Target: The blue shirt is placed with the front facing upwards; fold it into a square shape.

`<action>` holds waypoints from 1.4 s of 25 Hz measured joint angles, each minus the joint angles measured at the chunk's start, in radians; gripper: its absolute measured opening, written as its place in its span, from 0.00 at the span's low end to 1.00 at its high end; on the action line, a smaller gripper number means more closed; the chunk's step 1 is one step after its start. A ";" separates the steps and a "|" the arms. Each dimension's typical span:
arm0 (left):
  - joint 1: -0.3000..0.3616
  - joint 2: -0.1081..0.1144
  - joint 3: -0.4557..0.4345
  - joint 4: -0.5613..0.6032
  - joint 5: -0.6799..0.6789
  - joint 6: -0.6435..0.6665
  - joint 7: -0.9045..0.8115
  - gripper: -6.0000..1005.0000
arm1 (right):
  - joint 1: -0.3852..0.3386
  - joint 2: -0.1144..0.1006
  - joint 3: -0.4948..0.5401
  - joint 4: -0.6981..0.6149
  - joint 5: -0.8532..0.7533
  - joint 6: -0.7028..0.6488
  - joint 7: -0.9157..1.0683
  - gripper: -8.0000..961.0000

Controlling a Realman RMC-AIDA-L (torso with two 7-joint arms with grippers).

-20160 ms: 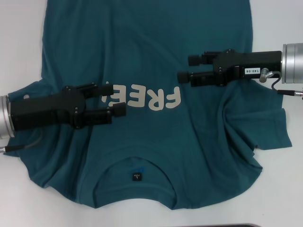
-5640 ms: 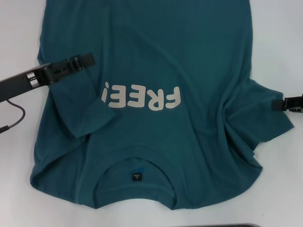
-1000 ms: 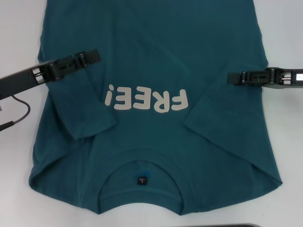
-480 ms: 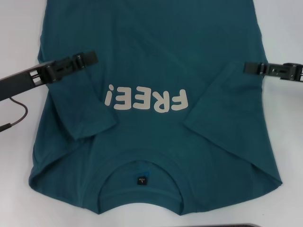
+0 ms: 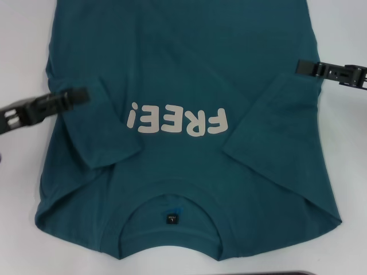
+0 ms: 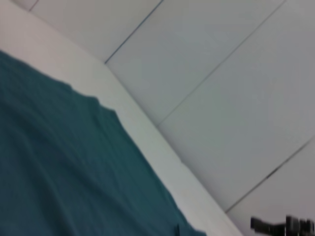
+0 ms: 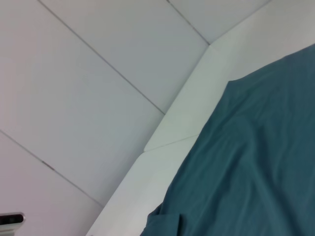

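The blue shirt lies flat on the white table, front up, with the white "FREE!" lettering on the chest and the black neck label nearest me. Its left sleeve and right sleeve are both folded inward onto the body. My left gripper hovers edge-on over the shirt's left edge, holding nothing. My right gripper hovers edge-on above the right edge, also holding nothing. Both wrist views catch teal cloth and the table rim.
White table surrounds the shirt on both sides. Beyond its edge, pale floor tiles show in both wrist views. A dark strip lies along the table's near edge.
My left gripper has drawn back leftward and nearer to me, off the shirt's body to its edge. My right gripper has pulled away to the right and slightly farther. The shirt has not moved.
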 joint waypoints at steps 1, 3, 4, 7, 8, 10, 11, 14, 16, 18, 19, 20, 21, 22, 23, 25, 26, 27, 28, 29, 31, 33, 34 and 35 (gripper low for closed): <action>0.007 0.007 0.004 -0.007 0.010 0.010 -0.006 0.79 | 0.003 0.000 -0.001 0.000 0.000 0.000 0.000 0.87; 0.017 0.019 0.005 -0.022 0.042 0.024 -0.023 0.79 | 0.008 0.000 -0.003 -0.001 0.000 -0.001 -0.001 0.86; 0.021 0.023 0.005 -0.030 0.056 0.029 -0.032 0.79 | 0.009 0.000 -0.002 -0.001 0.000 0.001 -0.001 0.86; 0.030 0.033 0.004 -0.050 0.113 0.026 -0.063 0.79 | 0.014 0.001 0.001 -0.003 0.002 0.004 0.001 0.86; 0.031 0.037 0.002 -0.053 0.130 0.026 -0.071 0.79 | 0.015 0.001 0.002 -0.003 0.003 0.004 0.003 0.86; 0.033 0.046 0.002 -0.054 0.158 0.034 -0.088 0.80 | 0.023 0.001 0.002 -0.006 0.005 0.006 0.015 0.86; 0.034 0.049 0.002 -0.054 0.164 0.038 -0.092 0.80 | 0.023 0.001 0.002 -0.006 0.005 0.006 0.015 0.86; 0.040 0.055 0.002 -0.054 0.192 0.047 -0.101 0.79 | 0.032 0.000 0.002 -0.007 0.006 0.008 0.027 0.86; 0.045 0.059 -0.001 -0.054 0.217 0.045 -0.107 0.79 | 0.037 -0.003 0.002 -0.007 0.006 0.009 0.031 0.86; 0.052 0.062 -0.004 -0.053 0.236 0.040 -0.115 0.79 | 0.042 -0.006 0.002 -0.007 0.006 0.009 0.033 0.86; 0.057 0.064 -0.007 -0.053 0.241 0.038 -0.120 0.79 | 0.043 -0.007 0.002 -0.007 0.006 0.010 0.033 0.86; 0.062 0.065 -0.009 -0.053 0.245 0.036 -0.124 0.79 | 0.044 -0.008 0.002 -0.007 0.006 0.014 0.033 0.86; 0.066 0.067 -0.011 -0.053 0.246 0.035 -0.127 0.79 | 0.045 -0.009 0.002 -0.007 0.005 0.017 0.033 0.86; 0.069 0.068 -0.012 -0.053 0.246 0.033 -0.130 0.79 | 0.045 -0.009 0.000 -0.007 0.005 0.020 0.033 0.86; 0.073 0.070 -0.013 -0.052 0.247 0.032 -0.132 0.79 | 0.046 -0.009 -0.001 -0.007 0.005 0.023 0.034 0.86; 0.082 0.071 -0.014 -0.051 0.247 0.027 -0.134 0.79 | 0.046 -0.009 -0.003 -0.007 0.004 0.025 0.034 0.86; 0.086 0.072 -0.015 -0.051 0.247 0.023 -0.135 0.79 | 0.047 -0.009 -0.004 -0.007 0.003 0.025 0.034 0.86; 0.089 0.073 -0.015 -0.052 0.248 0.020 -0.135 0.79 | 0.047 -0.009 -0.004 -0.007 0.003 0.025 0.034 0.86; 0.091 0.074 -0.015 -0.051 0.250 0.019 -0.135 0.80 | 0.047 -0.010 -0.004 -0.007 0.003 0.025 0.034 0.86; 0.093 0.075 -0.016 -0.049 0.255 0.017 -0.135 0.80 | 0.047 -0.011 -0.004 -0.007 0.002 0.025 0.035 0.86; 0.094 0.077 -0.018 -0.046 0.275 0.012 -0.138 0.80 | 0.046 -0.013 -0.002 -0.007 0.002 0.024 0.035 0.86; 0.094 0.077 -0.022 -0.045 0.293 0.005 -0.144 0.79 | 0.046 -0.014 -0.001 -0.007 0.002 0.024 0.036 0.86; 0.094 0.077 -0.022 -0.045 0.299 0.003 -0.148 0.79 | 0.045 -0.015 -0.001 -0.007 0.002 0.024 0.036 0.86; 0.095 0.077 -0.022 -0.044 0.302 0.002 -0.151 0.79 | 0.044 -0.017 0.000 -0.005 0.002 0.024 0.036 0.86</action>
